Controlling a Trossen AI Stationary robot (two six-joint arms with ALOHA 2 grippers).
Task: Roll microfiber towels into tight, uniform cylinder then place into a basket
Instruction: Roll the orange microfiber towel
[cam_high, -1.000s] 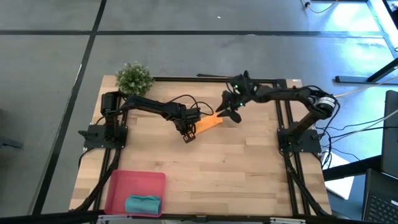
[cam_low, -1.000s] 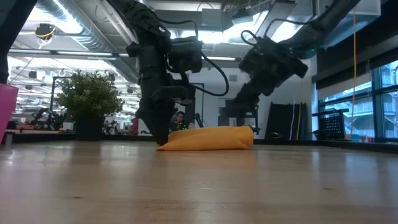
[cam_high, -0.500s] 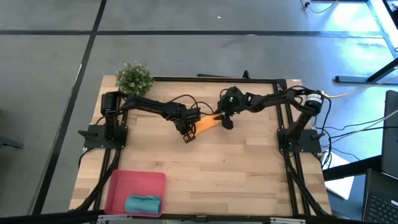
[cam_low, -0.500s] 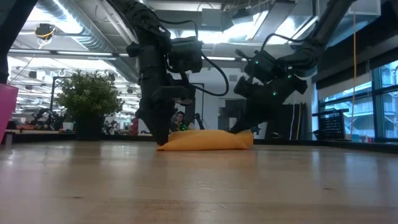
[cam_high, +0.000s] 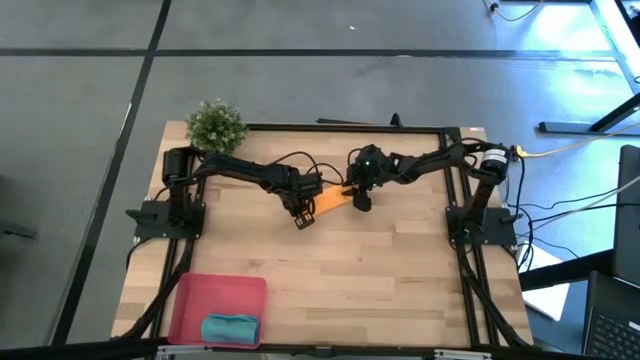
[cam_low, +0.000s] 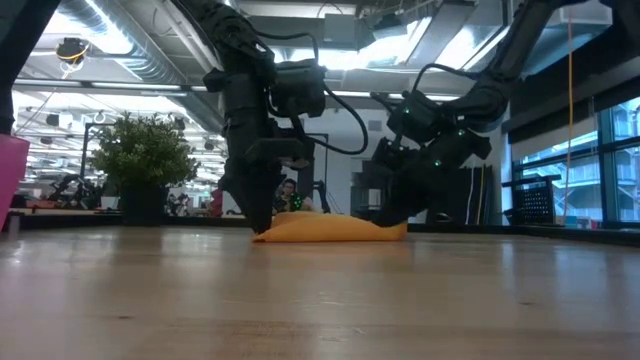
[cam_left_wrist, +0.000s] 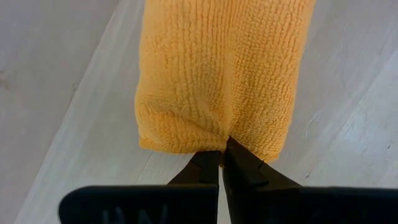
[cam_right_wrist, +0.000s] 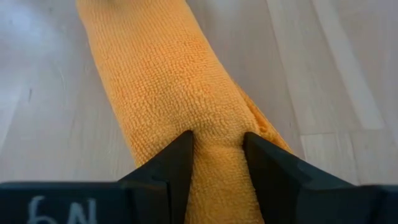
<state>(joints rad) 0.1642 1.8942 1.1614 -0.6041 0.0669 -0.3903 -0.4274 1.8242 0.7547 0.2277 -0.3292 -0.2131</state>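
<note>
Two dark, jointed arms with loose black cables looping along the links, small green lights glowing near the wrist of the right one, matte black tapered fingers (cam_right_wrist: 180, 163), pale handwritten marks on the housing behind them.

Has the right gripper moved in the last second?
Yes. In the low view the right gripper has dropped almost straight down onto the orange towel, which its jaws now straddle.
</note>
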